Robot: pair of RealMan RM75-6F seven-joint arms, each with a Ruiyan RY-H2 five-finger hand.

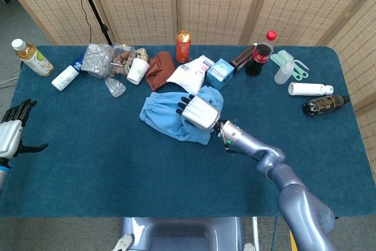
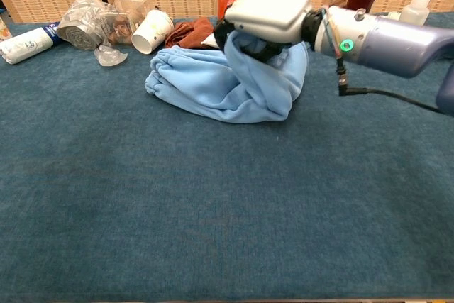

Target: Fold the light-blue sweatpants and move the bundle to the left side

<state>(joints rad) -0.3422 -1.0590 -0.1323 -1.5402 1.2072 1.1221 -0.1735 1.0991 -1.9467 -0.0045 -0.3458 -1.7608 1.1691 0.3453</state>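
Observation:
The light-blue sweatpants (image 1: 167,116) (image 2: 206,90) lie in the middle of the blue table, their gathered waistband toward the left. My right hand (image 1: 198,111) (image 2: 266,13) grips the pants' right end and holds it lifted and doubled over the middle of the garment. The fabric hangs in a loop under the hand. My left hand (image 1: 12,133) hovers at the table's far left edge, fingers apart and empty; the chest view does not show it.
Along the back stand a tea bottle (image 1: 32,57), a lying white bottle (image 1: 66,76), crumpled plastic (image 1: 100,60), a paper cup (image 1: 137,70), a brown cloth (image 1: 160,69), an orange can (image 1: 183,46), a white pouch (image 1: 191,74), a blue box (image 1: 220,73) and a cola bottle (image 1: 261,54).

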